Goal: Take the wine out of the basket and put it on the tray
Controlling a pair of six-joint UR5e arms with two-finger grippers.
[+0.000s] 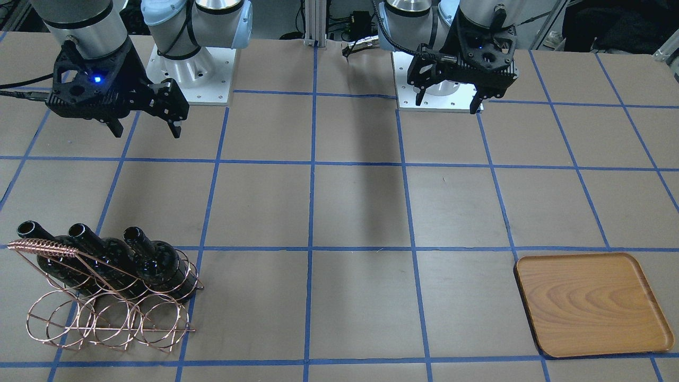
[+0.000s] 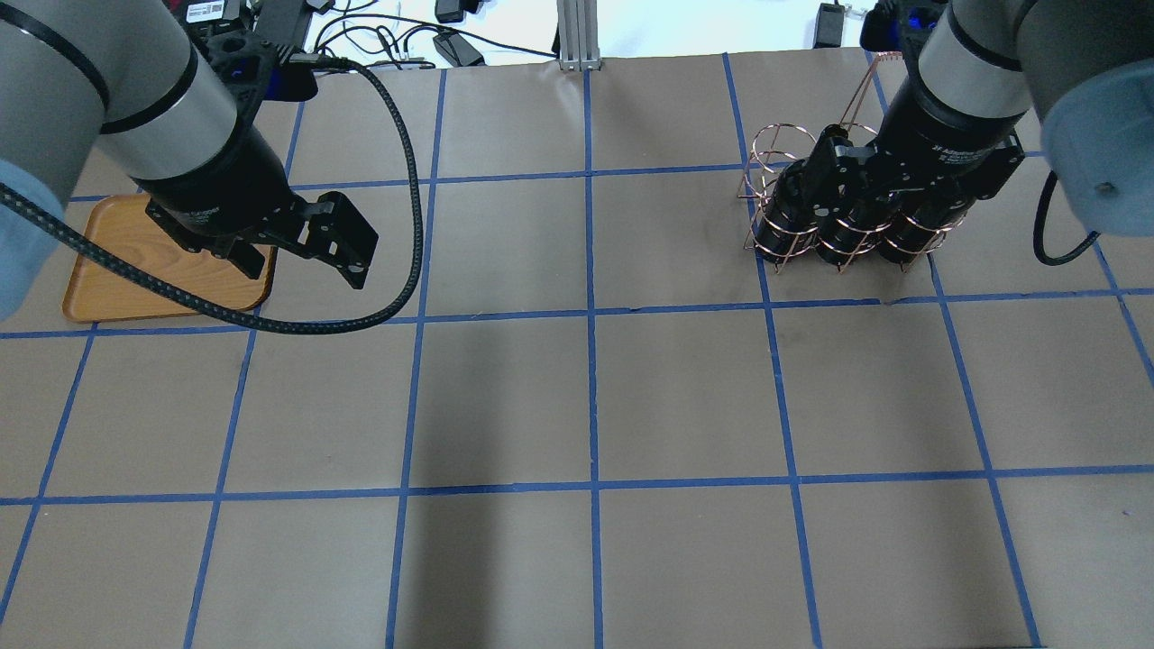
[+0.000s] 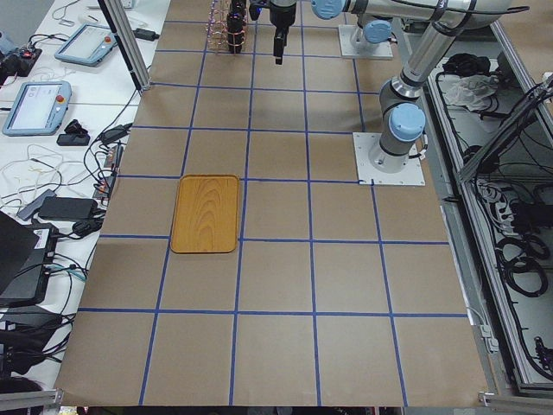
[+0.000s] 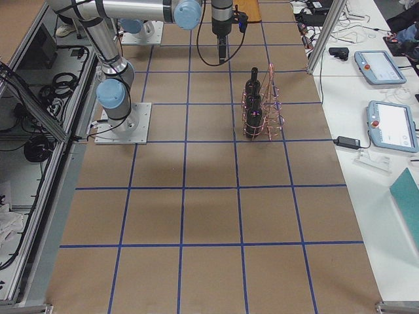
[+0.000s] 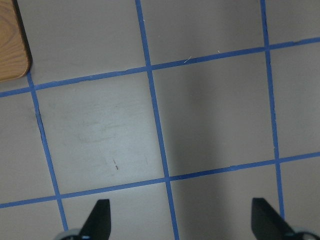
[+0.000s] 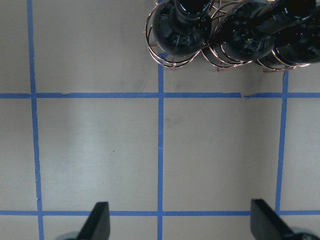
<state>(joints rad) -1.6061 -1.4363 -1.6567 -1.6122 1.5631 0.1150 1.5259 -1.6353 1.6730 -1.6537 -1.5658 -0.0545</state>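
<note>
— Where's the wine point(image 1: 157, 261)?
— Upright in the basket point(image 1: 106, 324), far right, in its row nearer my base. My right gripper point(image 1: 144, 129) hangs spread and empty, short of it. I'd centre on the neck, clamp firmly, lift straight. The tray point(image 1: 591, 303) lies far left.

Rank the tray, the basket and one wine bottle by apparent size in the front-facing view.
1. The basket.
2. The tray.
3. The wine bottle, clearly smallest.
</note>
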